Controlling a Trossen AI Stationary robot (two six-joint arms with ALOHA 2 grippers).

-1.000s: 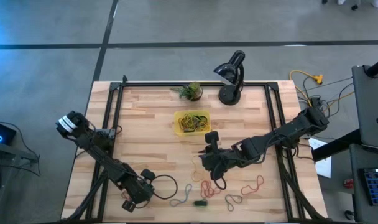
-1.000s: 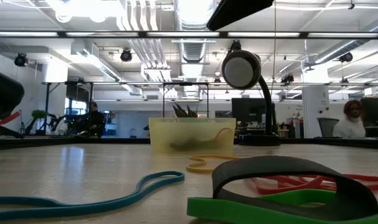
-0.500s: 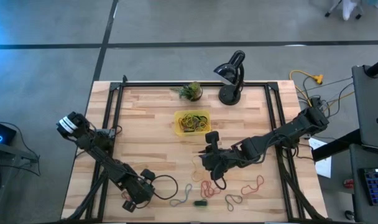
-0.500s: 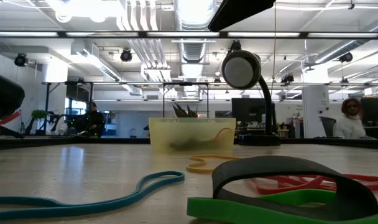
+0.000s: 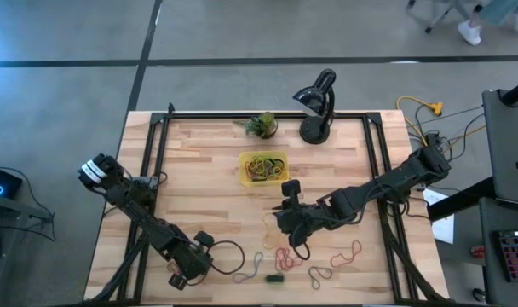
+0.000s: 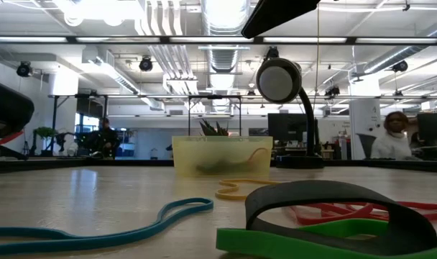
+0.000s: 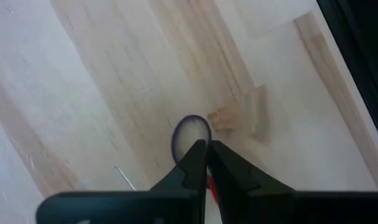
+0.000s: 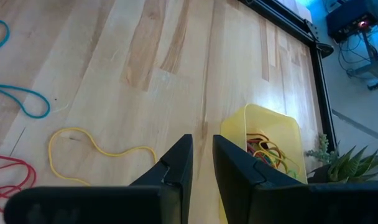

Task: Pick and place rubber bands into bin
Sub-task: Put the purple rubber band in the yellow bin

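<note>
Bands of thin rubber lie loose on my pale, grained wooden bench [image 5: 199, 170]: a wavy yellow loop [image 8: 96, 151], a flat teal one [image 6: 96, 234], red ones [image 5: 286, 257] and a thick dark ring [image 6: 341, 208] over a green strip [image 6: 305, 241] at the near edge. The bin [image 5: 264, 168], a shallow translucent yellow tray with rounded corners, holds several tangled rubber bands [image 8: 268, 152] at the middle far side. My right pincer [image 5: 285, 223] hovers near it, fingers slightly apart. My left pincer [image 5: 179, 275] waits near-left, tips pressed together.
</note>
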